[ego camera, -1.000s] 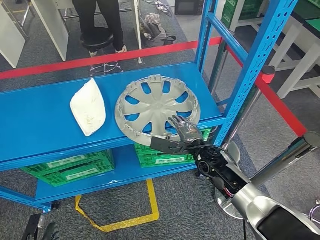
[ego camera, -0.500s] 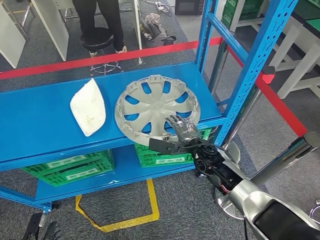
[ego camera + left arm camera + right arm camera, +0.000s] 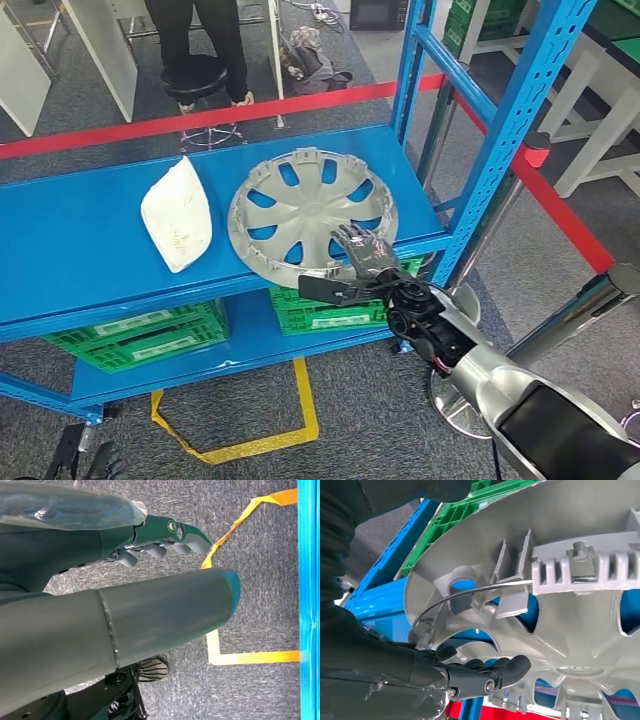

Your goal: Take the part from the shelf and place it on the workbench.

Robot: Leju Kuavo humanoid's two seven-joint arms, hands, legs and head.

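Reaching across the front edge of the blue shelf (image 3: pixel 90 240), my right hand (image 3: pixel 361 262) grips the near rim of the silver wheel cover (image 3: pixel 311 215), fingers (image 3: pixel 355 243) lying on its upper face and my thumb stretched along below the rim. From the right wrist view I see the cover's underside (image 3: pixel 561 605) close up, with its ribbed clips and a thin wire ring, and my dark fingers (image 3: pixel 490 672) curled in against it. The near part of the cover overhangs the shelf's front edge; the rest lies over the blue board. Beside it, a little apart towards my left, a white curved part (image 3: pixel 176 213) rests on the same shelf.

My left hand (image 3: pixel 158 542) hangs low over grey carpet (image 3: pixel 256 595) marked with yellow tape (image 3: pixel 249 656), its fingers loosely apart and holding nothing.

Green crates (image 3: pixel 136 332) sit on the lower level under the shelf. Beyond the shelf, behind a red tape line (image 3: pixel 189 120), a person in dark trousers (image 3: pixel 196 35) stands by a black stool (image 3: pixel 195 78).
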